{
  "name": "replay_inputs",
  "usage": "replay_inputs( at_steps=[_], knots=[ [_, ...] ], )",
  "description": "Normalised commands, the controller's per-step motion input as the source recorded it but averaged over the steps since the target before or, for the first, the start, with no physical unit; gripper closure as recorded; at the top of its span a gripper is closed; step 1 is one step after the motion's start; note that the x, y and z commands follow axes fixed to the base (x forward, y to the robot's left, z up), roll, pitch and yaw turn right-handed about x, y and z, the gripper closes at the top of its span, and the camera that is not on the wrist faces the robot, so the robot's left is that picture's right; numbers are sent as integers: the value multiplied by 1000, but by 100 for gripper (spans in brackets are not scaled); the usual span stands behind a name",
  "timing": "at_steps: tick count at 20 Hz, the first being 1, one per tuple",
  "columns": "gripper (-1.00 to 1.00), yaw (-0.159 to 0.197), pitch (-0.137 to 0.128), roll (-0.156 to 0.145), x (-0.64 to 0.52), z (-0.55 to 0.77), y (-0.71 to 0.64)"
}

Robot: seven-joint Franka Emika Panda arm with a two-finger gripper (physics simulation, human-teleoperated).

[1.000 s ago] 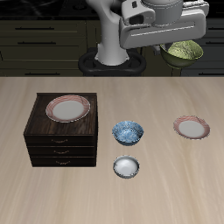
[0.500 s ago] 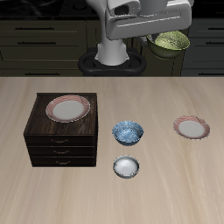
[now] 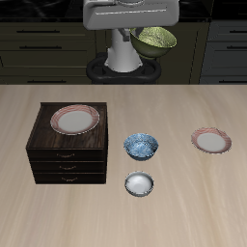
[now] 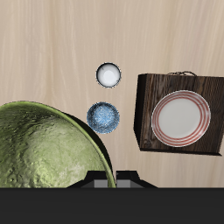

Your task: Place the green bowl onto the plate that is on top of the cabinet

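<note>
The green bowl [image 3: 154, 41] is high up in the air, far above the counter [image 3: 193, 193]. It hangs over the back edge of the counter, tipped on its side so you can see into it. In the wrist view the bowl [image 4: 44, 149] looks very big and bumpy and fills much of the picture.

The hand [image 3: 145, 31] is up there with the bowl, under the big gray arm [image 3: 130, 13]. The bowl hangs from it and nothing else touches it, so the hand is grasping the bowl by its rim. The fingers are mostly hidden behind the arm and the bowl.

The cabinet [image 3: 66, 154] sits on the counter, about midway between the back and front edges, well away from the bowl. It is dark brown with three drawers facing the front edge. The plate [image 3: 75, 119] lies flat on top of the cabinet. It has a pink rim and a white middle. In the wrist view the plate [image 4: 182, 117] and the cabinet [image 4: 149, 105] show clearly from above.

A blue bowl [image 3: 141, 146] sits on the counter just beside the cabinet. A small white bowl [image 3: 140, 183] sits near it, closer to the front edge. Another pink plate [image 3: 211, 141] lies on the counter, well apart from the cabinet, past the blue bowl.
</note>
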Motion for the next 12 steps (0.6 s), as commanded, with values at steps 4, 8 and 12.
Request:
replay_inputs(
  at_steps=[4, 8, 12],
  knots=[
    [100, 10, -62, -52, -45, 104, -629],
    [100, 0, -23, -15, -26, 12, -403],
    [100, 40, -2, 16, -5, -96, -217]
  ],
)
